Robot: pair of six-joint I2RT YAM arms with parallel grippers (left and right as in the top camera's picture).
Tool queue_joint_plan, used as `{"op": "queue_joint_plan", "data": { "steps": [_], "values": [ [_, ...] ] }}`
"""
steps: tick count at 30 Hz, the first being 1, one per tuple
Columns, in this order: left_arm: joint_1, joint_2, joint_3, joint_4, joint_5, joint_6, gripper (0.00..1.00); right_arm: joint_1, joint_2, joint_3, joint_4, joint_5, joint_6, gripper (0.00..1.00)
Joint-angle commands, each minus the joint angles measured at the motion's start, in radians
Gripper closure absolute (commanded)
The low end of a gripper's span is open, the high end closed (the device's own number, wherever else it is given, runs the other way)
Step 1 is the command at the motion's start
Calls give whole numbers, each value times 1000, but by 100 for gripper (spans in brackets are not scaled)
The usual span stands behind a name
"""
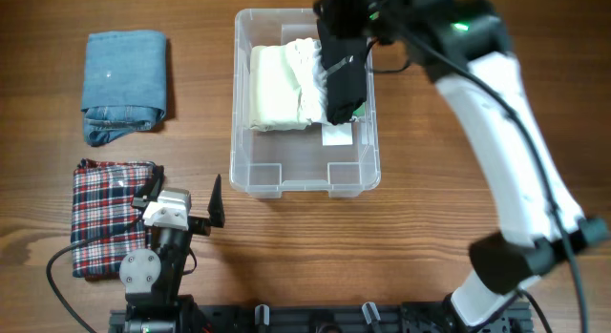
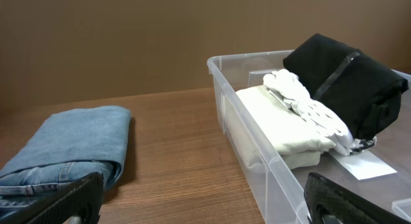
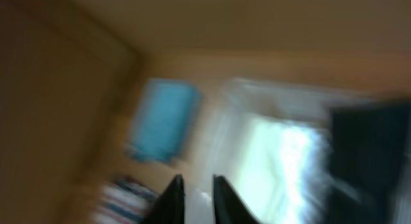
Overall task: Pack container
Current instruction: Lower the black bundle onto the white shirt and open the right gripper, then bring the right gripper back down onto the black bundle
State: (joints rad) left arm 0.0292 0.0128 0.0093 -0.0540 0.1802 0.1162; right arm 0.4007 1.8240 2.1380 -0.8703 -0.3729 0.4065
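Note:
The clear container (image 1: 305,185) stands at mid-table. It holds a folded cream garment (image 1: 272,90), a crumpled white garment (image 1: 310,85) and a black garment (image 1: 346,85) on the right, over the white label (image 1: 336,135). The left wrist view shows the container (image 2: 218,63), the cream (image 2: 270,115), white (image 2: 302,102) and black (image 2: 347,83) garments. My right gripper (image 1: 329,23) hovers above the container's far right side. Its view is blurred; its fingers (image 3: 196,185) are close together with nothing between them. My left gripper (image 1: 184,195) is open and empty (image 2: 199,198), left of the container's front corner.
Folded blue jeans (image 1: 124,85) lie at the far left and show in the left wrist view (image 2: 70,144). A folded plaid garment (image 1: 105,218) lies at the near left beside my left arm. The right arm reaches over the table's right side.

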Motion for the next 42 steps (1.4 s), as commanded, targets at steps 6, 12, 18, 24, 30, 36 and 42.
{"op": "queue_joint_plan", "data": {
  "steps": [6,12,18,24,30,36,42],
  "values": [
    [8,-10,-3,-6,-6,11,0,-242,-56,16,465,-674,546,90],
    [8,-10,-4,-6,-6,11,0,-242,-69,16,651,-600,673,64],
    [8,-10,-4,-6,-6,11,0,-242,-84,116,432,-346,571,64],
    [8,-10,-4,-6,-6,11,0,-222,-84,303,-43,242,350,68],
    [8,-10,-4,-6,-6,11,0,-217,-53,304,-304,702,165,69],
    [8,-10,-4,-6,-6,11,0,-217,93,304,-469,780,43,95],
    [8,-10,-4,-6,-6,11,0,-186,270,304,-496,662,-14,96]
  ]
}}
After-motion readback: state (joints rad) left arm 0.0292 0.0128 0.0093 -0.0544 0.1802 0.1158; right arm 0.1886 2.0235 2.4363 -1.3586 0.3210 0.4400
